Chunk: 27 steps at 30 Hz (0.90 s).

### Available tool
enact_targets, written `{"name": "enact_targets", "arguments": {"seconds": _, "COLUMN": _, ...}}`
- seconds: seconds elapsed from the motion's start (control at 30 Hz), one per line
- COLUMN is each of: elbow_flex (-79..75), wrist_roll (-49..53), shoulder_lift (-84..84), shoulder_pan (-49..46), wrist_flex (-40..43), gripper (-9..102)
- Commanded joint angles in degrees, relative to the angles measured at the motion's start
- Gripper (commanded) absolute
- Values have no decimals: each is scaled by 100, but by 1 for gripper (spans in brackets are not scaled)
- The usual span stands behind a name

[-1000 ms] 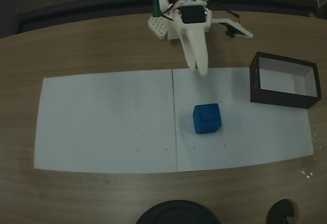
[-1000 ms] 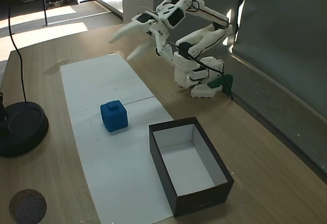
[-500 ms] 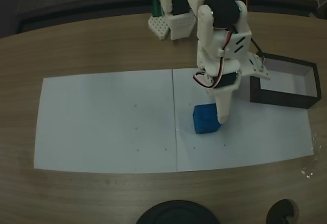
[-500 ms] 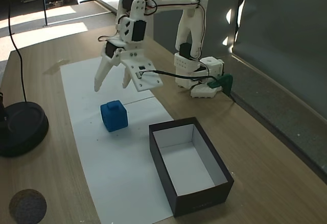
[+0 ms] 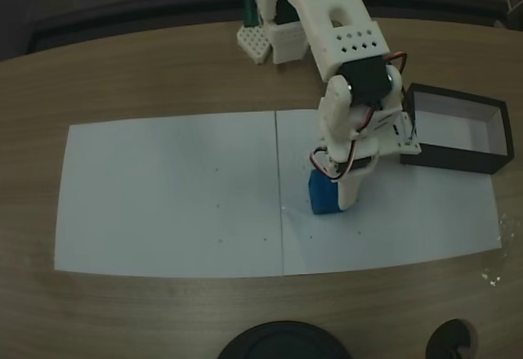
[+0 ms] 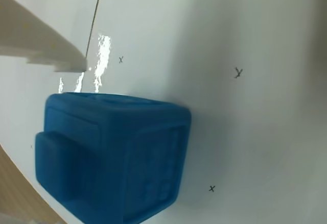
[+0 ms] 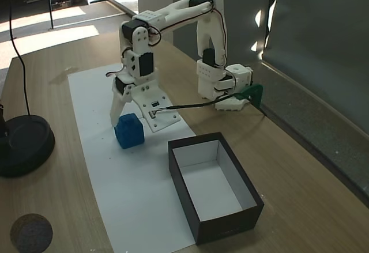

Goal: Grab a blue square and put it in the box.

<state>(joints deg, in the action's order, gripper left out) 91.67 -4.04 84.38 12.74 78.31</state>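
Wrist view: my gripper [image 7: 128,116] has dropped from above the blue square [image 6: 110,155] to straddle it, fingers spread and not yet clamped, the cube resting on the white paper [image 5: 163,195], well apart from the box [image 7: 214,184].

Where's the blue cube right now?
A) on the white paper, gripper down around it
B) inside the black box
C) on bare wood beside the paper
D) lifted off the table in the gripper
A: the blue cube sits on the white paper with the gripper lowered at it; the box holds nothing.
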Motion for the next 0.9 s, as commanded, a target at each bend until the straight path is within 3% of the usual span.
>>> {"name": "enact_targets", "arguments": {"seconds": 0.0, "elbow_flex": -299, "wrist_roll": -26, "shoulder_lift": -53, "shoulder_pan": -53, "wrist_flex": -123, "gripper": 31}}
{"name": "enact_targets", "arguments": {"seconds": 0.13, "elbow_flex": -308, "wrist_roll": -9, "shoulder_lift": -325, "shoulder_pan": -44, "wrist_flex": -255, "gripper": 29}}
{"name": "enact_targets", "arguments": {"seconds": 0.33, "elbow_flex": -606, "wrist_roll": 26, "shoulder_lift": -158, "shoulder_pan": -79, "wrist_flex": -193, "gripper": 8}}
{"name": "enact_targets", "arguments": {"seconds": 0.63, "elbow_flex": -3955, "wrist_roll": 738, "shoulder_lift": 1547, "shoulder_pan": 501, "wrist_flex": 1986, "gripper": 10}}
{"name": "enact_targets", "arguments": {"seconds": 0.73, "elbow_flex": -4808, "wrist_roll": 984, "shoulder_lift": 2232, "shoulder_pan": 923, "wrist_flex": 2065, "gripper": 10}}
{"name": "enact_targets", "arguments": {"seconds": 0.87, "elbow_flex": -4843, "wrist_roll": 1011, "shoulder_lift": 2804, "shoulder_pan": 1986, "wrist_flex": 2057, "gripper": 10}}
